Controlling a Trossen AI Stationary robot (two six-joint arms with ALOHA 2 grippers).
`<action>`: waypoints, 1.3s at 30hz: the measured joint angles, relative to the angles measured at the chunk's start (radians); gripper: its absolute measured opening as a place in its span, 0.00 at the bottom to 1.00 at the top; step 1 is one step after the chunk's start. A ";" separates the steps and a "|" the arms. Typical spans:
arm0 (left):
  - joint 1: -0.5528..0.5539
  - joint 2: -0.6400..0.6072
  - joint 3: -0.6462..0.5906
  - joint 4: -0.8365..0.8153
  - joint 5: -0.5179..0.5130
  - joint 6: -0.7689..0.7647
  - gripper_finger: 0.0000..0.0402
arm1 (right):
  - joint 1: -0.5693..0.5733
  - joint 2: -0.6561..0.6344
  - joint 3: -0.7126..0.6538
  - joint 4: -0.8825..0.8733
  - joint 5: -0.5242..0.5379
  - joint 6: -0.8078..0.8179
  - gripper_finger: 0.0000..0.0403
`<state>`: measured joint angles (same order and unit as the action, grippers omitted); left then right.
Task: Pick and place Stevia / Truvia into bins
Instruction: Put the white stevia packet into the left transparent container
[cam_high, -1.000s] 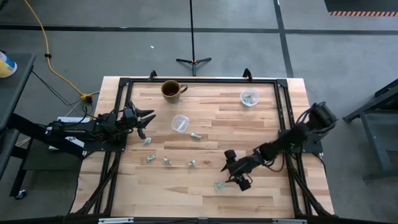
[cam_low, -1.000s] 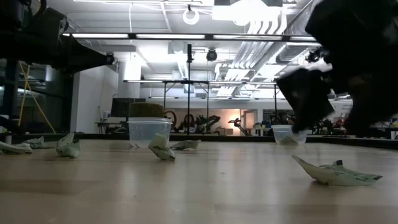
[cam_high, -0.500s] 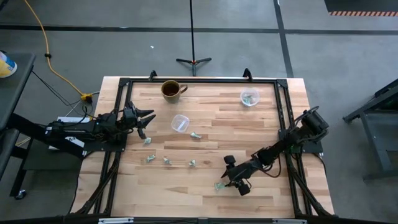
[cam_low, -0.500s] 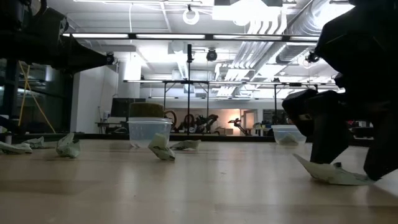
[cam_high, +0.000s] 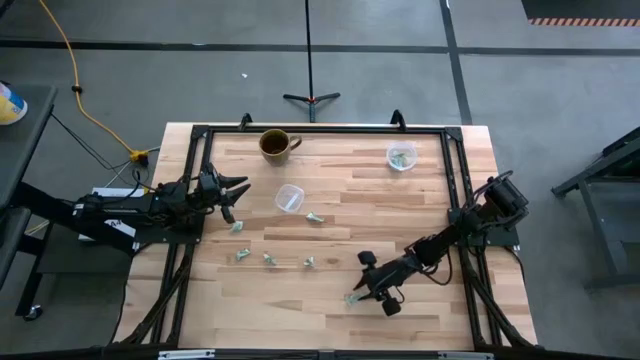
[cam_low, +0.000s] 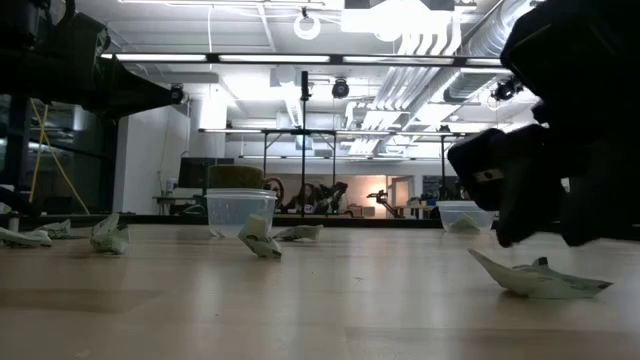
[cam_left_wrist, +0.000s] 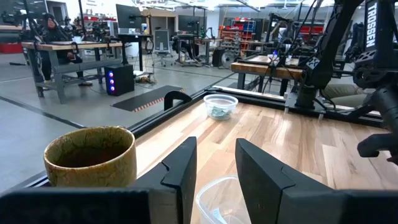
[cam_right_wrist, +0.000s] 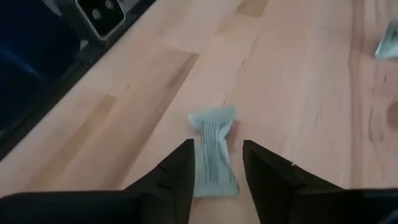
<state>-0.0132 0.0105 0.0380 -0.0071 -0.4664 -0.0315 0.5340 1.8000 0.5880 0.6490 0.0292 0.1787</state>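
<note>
Several pale green and white Stevia packets lie flat on the wooden table (cam_high: 330, 130). Most sit in a loose row (cam_high: 268, 259), and one lies alone near the near edge (cam_high: 352, 298). My right gripper (cam_high: 364, 291) is open and hangs just above that lone packet (cam_right_wrist: 211, 149), one finger on each side of it. In the low view the gripper (cam_low: 525, 195) is clear of the packet (cam_low: 540, 280). One clear bin (cam_high: 290, 198) stands mid-table. The other bin (cam_high: 401, 156), at the far right, holds packets. My left gripper (cam_high: 232, 195) waits open at the left side.
A brown mug (cam_high: 274, 144) stands at the far edge, left of the middle. A black frame rail (cam_high: 455, 200) borders the table. The wood between the packet row and the near edge is bare except for the lone packet. My left wrist view shows the mug (cam_left_wrist: 90, 155) and the far bin (cam_left_wrist: 219, 106).
My right gripper moved toward the table's near edge and came down until its fingers stood on either side of the lone packet. It has since risen slightly. The packet has stayed on the table.
</note>
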 joint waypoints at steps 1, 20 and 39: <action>0.000 0.000 0.000 0.000 0.000 0.000 0.36 | -0.004 0.000 0.000 0.008 -0.002 0.000 0.34; 0.000 0.000 0.000 -0.007 0.002 0.000 0.36 | -0.010 0.107 0.111 -0.090 -0.039 -0.069 0.44; 0.000 0.000 0.000 -0.003 0.004 0.000 0.36 | -0.215 0.039 0.169 -0.159 -0.053 -0.418 0.02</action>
<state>-0.0132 0.0109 0.0380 -0.0101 -0.4622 -0.0315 0.3192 1.8388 0.7567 0.4896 -0.0237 -0.2388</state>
